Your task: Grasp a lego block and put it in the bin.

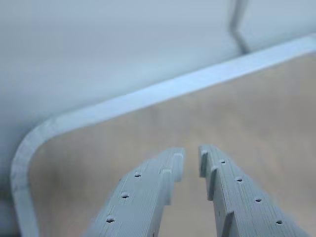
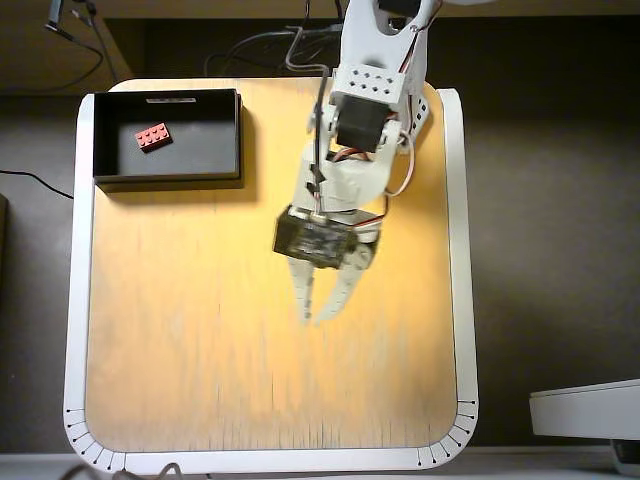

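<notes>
In the overhead view the red lego block (image 2: 153,136) lies on the dark floor of the black bin (image 2: 165,180), which stands at the table's back left corner. My gripper (image 2: 314,318) hangs over the middle of the wooden table, well to the right of and in front of the bin, pointing at the front edge. Its picture is slightly blurred. In the wrist view the gripper (image 1: 191,159) shows two pale fingers with a narrow gap at their tips and nothing between them. Neither the block nor the bin shows in the wrist view.
The wooden tabletop (image 2: 200,340) has a raised white border (image 2: 462,300), seen in the wrist view as a curved white border (image 1: 148,96). Cables (image 2: 290,45) run behind the arm's base. A white object (image 2: 585,410) sits off the table at the front right.
</notes>
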### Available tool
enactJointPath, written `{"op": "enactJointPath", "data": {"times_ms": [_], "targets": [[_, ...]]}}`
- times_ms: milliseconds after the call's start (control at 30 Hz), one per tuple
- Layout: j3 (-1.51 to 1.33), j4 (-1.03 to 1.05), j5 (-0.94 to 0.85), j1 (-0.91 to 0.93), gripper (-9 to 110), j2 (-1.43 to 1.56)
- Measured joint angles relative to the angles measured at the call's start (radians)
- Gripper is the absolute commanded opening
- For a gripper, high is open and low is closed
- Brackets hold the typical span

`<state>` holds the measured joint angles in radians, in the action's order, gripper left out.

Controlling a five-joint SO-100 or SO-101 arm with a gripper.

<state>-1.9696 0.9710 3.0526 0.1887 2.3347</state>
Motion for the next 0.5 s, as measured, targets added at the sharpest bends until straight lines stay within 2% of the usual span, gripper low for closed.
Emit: {"op": "enactJointPath", "data": {"times_ms": [300, 500], "targets": [[-0.374, 0.000, 0.077, -0.261, 0, 0.399], [-0.554, -0.018, 0.103, -0.342, 0, 0.601]]}}
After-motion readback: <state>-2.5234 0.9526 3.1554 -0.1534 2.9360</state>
